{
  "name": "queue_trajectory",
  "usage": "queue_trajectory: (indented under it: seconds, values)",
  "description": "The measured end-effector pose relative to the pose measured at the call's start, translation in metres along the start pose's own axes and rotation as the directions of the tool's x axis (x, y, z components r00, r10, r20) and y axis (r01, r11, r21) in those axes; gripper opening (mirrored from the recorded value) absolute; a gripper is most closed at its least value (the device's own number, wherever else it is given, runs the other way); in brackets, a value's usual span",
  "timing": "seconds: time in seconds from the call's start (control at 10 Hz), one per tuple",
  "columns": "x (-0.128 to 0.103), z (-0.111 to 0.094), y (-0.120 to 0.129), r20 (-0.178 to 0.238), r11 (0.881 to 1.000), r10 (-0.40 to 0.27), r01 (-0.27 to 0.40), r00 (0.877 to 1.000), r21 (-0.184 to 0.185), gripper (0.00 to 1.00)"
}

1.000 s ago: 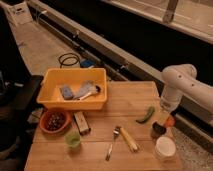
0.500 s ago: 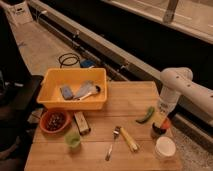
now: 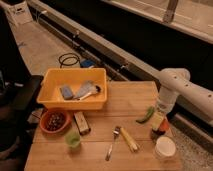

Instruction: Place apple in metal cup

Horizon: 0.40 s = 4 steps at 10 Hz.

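Near the table's right edge, the gripper hangs directly over the apple and the dark metal cup, hiding most of both. Apple appears just above or inside the cup. A straight vertical descent seems wise, avoiding the green pepper beside it.

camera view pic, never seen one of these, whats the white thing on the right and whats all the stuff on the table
The white jointed thing is a robot arm, seen by one camera looking down from above at a wooden table. Its gripper hangs low at the table's right edge, right over a small red-orange apple and a dark metal cup; it is not gripping the apple. Beside it lies a curved green pepper, with a white round container nearer the camera. Further left: a yellow plastic bin, an orange bowl of dark pieces, a translucent green cup and a metal fork.
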<state>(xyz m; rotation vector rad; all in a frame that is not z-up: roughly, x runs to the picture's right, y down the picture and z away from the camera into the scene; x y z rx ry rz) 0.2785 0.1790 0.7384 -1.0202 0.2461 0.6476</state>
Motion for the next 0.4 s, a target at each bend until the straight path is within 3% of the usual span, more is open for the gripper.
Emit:
queue_trajectory:
  seconds: [0.4]
  values:
    - [0.002, -0.012, 0.003, -0.013, 0.999, 0.003, -0.002, 1.0, 0.032, 0.74]
